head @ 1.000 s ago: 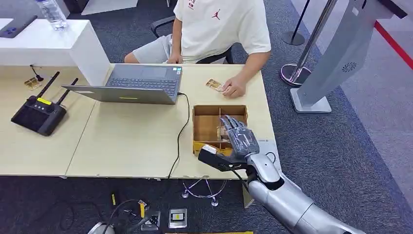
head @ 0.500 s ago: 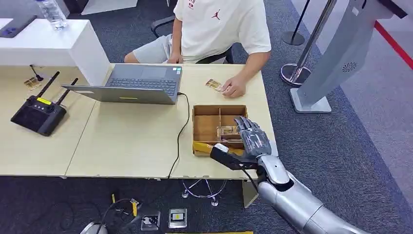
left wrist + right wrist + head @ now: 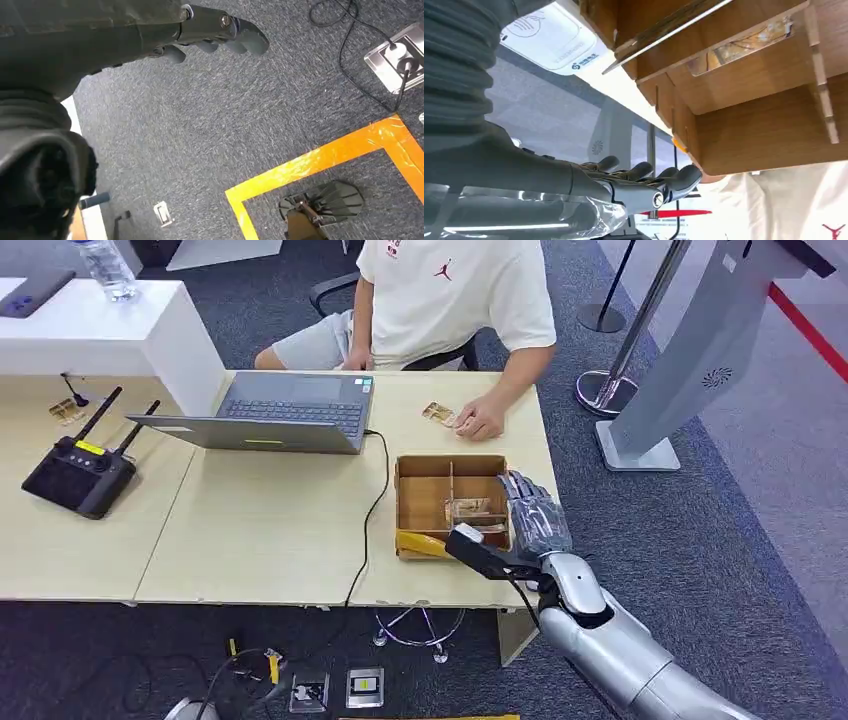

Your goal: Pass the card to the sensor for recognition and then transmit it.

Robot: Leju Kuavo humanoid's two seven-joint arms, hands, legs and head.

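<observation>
A picture card [image 3: 466, 508] lies in a compartment of the open wooden box [image 3: 402, 496] near the table's right end. My right hand [image 3: 530, 525] hovers at the box's right edge, fingers spread, wrist camera jutting left over the front wall, holding nothing. In the right wrist view the hand [image 3: 639, 180] is empty, next to the box [image 3: 764, 125], with the white sensor pad [image 3: 549, 37] beside it and the card [image 3: 744, 44] showing through a slot. My left hand [image 3: 215, 32] hangs over the carpet, fingers extended and empty. A person's hand [image 3: 482, 420] rests by another card [image 3: 437, 412].
A laptop [image 3: 290, 410] stands open behind the box, its black cable [image 3: 375, 510] running off the front edge. A black controller [image 3: 78, 472] lies at the left. A grey kiosk stand [image 3: 690, 360] rises at the right. The person sits at the table's far side.
My right hand has moved to the right and a little farther out, from over the box's middle to its right edge. The box and the person's hand stay put.
</observation>
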